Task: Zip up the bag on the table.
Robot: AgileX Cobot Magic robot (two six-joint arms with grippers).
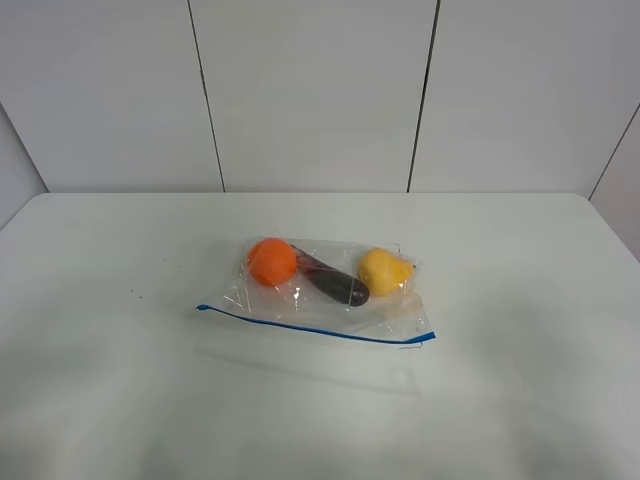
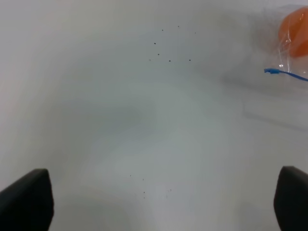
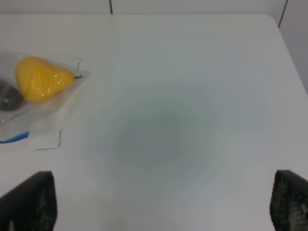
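Note:
The clear plastic bag (image 1: 330,290) lies in the middle of the white table (image 1: 110,380), its blue zipper strip (image 1: 315,327) along the near edge. Inside it are an orange ball (image 1: 272,261), a dark oblong item (image 1: 338,284) and a yellow pear-shaped item (image 1: 385,271). Neither arm shows in the exterior high view. My left gripper (image 2: 163,197) is open above bare table, with the strip's end (image 2: 276,72) and the orange ball (image 2: 294,31) far off at the frame's edge. My right gripper (image 3: 163,202) is open above bare table; the yellow item (image 3: 41,79) and bag corner lie off to one side.
The table's far edge meets a white panelled wall (image 1: 320,90). The table's right edge (image 1: 610,225) and a rounded corner (image 3: 272,21) are in view. Small dark specks (image 2: 168,48) mark the tabletop near the left gripper.

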